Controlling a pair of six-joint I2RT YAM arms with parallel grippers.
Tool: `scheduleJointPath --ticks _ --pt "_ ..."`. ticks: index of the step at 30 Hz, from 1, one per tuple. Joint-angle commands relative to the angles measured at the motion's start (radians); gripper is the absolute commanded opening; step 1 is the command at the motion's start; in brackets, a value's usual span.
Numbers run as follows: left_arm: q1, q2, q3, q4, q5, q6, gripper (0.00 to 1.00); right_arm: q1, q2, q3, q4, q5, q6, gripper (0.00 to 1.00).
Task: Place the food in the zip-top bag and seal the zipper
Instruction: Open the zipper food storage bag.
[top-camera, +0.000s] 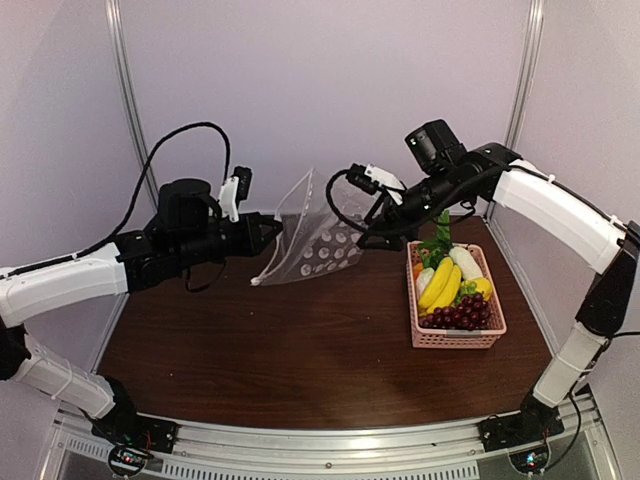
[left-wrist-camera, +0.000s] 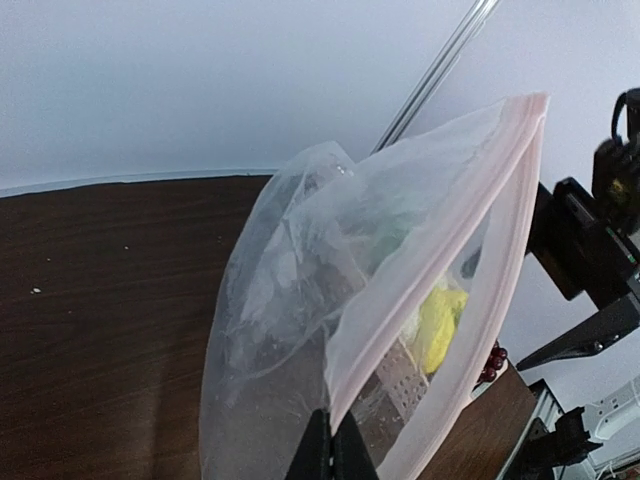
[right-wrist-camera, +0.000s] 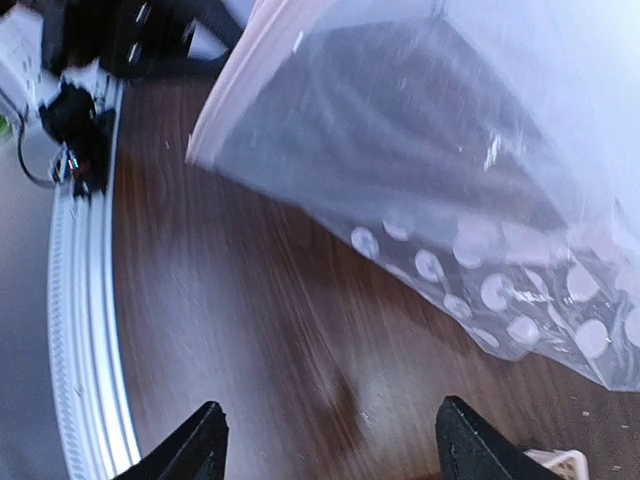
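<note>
At upper centre, left gripper (top-camera: 268, 232) is pinching the clear white-spotted zip-top bag (top-camera: 318, 245). Right gripper (right-wrist-camera: 330, 440), spread and empty, should be taking hold of the bag again while the mouth is gaping.

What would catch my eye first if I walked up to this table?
A clear, spotted zip-top bag is held up at the middle of the dark table, pinched at its edge by the left claw. The right claw stands open beside it, holding nothing. On the table's right side sits a pink basket heaped with toy food, with yellow bananas and purple grapes on top.
</note>
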Motion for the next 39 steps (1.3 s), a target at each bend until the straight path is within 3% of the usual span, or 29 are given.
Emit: scheduleJointPath --ticks 1,3,8,12,21,26,31,34,36,39 --pt "-0.09 0.066 0.018 0.139 -0.141 -0.123 0.0 0.014 0.102 0.137 0.076 -0.185 0.222 0.78" --pt "-0.116 0.08 -0.005 0.192 -0.179 -0.176 0.0 0.027 0.134 0.175 0.093 -0.192 0.253 0.99" --pt "-0.189 0.085 -0.026 0.285 -0.277 -0.204 0.0 0.058 0.16 0.217 0.142 -0.105 0.349 1.0" --pt "-0.235 0.087 -0.035 0.333 -0.337 -0.177 0.0 0.087 0.167 0.236 0.151 0.155 0.406 1.0" --pt "-0.278 0.087 -0.088 0.4 -0.408 -0.172 0.0 0.143 0.228 0.296 0.124 0.387 0.46 0.99" --pt "-0.301 0.074 -0.094 0.39 -0.457 -0.144 0.0 0.143 0.233 0.259 0.129 0.415 0.482 0.85" --pt "-0.302 0.083 -0.09 0.375 -0.457 -0.144 0.0 0.164 0.24 0.232 0.132 0.443 0.465 0.61" --pt "-0.302 0.094 -0.078 0.359 -0.458 -0.145 0.0 0.176 0.247 0.219 0.139 0.401 0.47 0.57" --pt "-0.302 0.097 -0.072 0.342 -0.472 -0.148 0.0 0.183 0.25 0.205 0.151 0.37 0.479 0.39" --pt "-0.302 0.081 -0.064 0.254 -0.549 -0.176 0.0 0.19 0.263 0.213 0.14 0.486 0.483 0.09"
